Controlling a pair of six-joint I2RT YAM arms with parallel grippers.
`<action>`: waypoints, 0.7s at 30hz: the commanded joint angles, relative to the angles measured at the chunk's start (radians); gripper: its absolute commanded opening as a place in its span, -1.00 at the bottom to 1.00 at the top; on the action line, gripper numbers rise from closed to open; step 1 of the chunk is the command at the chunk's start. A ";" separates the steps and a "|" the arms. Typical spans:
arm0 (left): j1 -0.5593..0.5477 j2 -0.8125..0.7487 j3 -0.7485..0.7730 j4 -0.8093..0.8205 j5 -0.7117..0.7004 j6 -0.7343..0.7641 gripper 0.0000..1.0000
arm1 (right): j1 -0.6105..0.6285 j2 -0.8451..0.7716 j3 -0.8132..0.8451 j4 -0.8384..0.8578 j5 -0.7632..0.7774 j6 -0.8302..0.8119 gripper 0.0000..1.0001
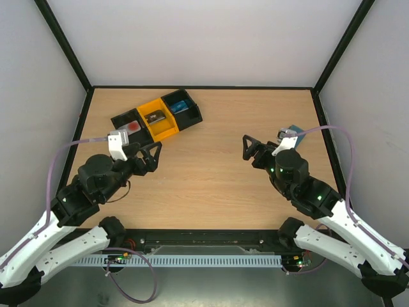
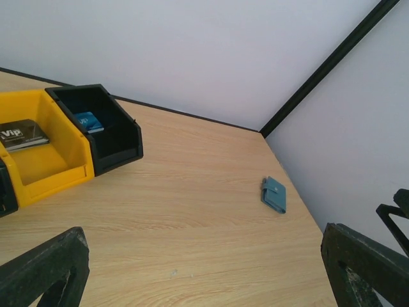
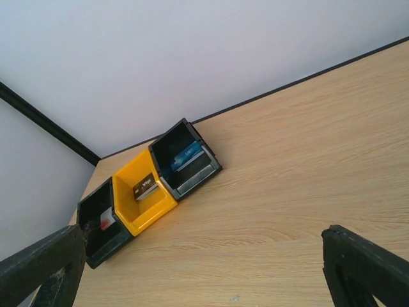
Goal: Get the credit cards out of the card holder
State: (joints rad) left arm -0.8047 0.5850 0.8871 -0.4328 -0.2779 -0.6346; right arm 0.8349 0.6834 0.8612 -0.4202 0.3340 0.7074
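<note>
Top external view, starting at your left: the black-and-orange tray (image 1: 118,120) holds a red card (image 1: 133,126) in its left black compartment, a dark card lettered VIP (image 1: 156,118) in the yellow middle one and a blue card (image 1: 181,106) in the right black one. So you can judge three cards as already out and sorted.

The left gripper (image 1: 155,158) hangs just in front of the tray with its fingers spread and nothing between them. Across the bare table (image 1: 204,185), the right gripper (image 1: 245,147) is likewise spread and empty.

Far right, by the wall, the card holder (image 2: 273,194) lies flat and folded shut, well apart from the tray. You cannot tell whether any card remains inside. If one does, opening the holder is what is left; otherwise the job looks finished.
</note>
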 commanded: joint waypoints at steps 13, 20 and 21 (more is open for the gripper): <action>-0.004 0.004 -0.098 -0.040 -0.109 0.093 1.00 | -0.005 0.093 -0.102 0.176 0.267 0.029 0.95; -0.004 -0.050 -0.183 -0.003 -0.080 0.153 1.00 | -0.102 0.328 -0.088 0.255 0.408 -0.055 0.96; -0.005 -0.067 -0.204 0.007 -0.073 0.162 1.00 | -0.138 0.361 -0.081 0.265 0.403 -0.066 0.96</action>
State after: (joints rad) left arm -0.8047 0.5652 0.7349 -0.4553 -0.3576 -0.5339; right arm 0.7792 0.9638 0.7452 -0.2268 0.6350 0.7033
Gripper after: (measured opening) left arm 0.998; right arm 0.978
